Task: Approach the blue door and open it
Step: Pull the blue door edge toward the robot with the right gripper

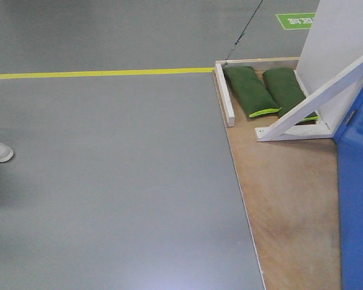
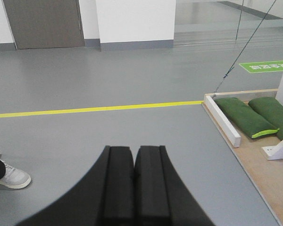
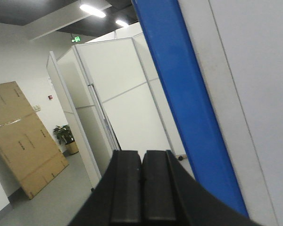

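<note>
— Where was the door?
— The blue door [image 1: 357, 181] stood at the right edge of my front view, on the wooden platform [image 1: 290, 199], just beside a white slanted brace [image 1: 317, 99].
— And the fingers?
— The left gripper [image 2: 134, 154] had its pads pressed together with nothing between them, above the grey floor [image 2: 85, 84]. The right gripper [image 3: 142, 159] was likewise closed and empty, with the door rising just to its right.
</note>
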Motion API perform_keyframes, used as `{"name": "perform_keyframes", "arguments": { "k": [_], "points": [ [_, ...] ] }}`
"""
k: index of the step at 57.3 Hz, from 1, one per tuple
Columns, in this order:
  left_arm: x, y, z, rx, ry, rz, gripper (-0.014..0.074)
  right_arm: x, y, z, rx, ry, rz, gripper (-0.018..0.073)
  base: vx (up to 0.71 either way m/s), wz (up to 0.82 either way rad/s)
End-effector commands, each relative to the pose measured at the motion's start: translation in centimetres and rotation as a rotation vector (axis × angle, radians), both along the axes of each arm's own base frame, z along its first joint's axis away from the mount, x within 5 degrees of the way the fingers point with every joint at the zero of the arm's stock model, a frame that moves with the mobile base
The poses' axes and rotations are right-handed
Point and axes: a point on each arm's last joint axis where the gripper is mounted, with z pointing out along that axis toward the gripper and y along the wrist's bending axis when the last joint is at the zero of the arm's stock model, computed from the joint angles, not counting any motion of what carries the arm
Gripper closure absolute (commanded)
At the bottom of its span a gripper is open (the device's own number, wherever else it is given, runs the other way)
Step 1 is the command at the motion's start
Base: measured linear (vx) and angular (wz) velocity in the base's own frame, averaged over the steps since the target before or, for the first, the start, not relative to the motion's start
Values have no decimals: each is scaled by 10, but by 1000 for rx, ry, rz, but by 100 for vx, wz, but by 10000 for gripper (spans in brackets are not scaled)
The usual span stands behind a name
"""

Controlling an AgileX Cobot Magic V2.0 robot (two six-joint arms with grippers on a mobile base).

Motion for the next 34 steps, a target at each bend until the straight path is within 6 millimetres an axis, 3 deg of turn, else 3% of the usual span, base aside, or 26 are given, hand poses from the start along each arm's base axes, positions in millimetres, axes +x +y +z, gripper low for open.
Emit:
{"name": "perform_keyframes", "arguments": {
  "k": [1, 2, 3, 34],
  "points": [
    [-1, -1, 17, -5, -115, -11, 524, 4, 41, 38, -169, -48, 37, 547, 0, 0],
    [-1, -1, 17, -5, -115, -11, 524, 21, 65, 46, -165, -47, 125, 547, 0, 0],
    [-1, -1, 17, -5, -115, -11, 524, 23, 69, 48, -166, -48, 137, 547, 0, 0],
    [-1, -1, 17, -5, -115, -11, 524, 70, 161, 71, -209, -93, 507, 547, 0, 0]
  ]
}}
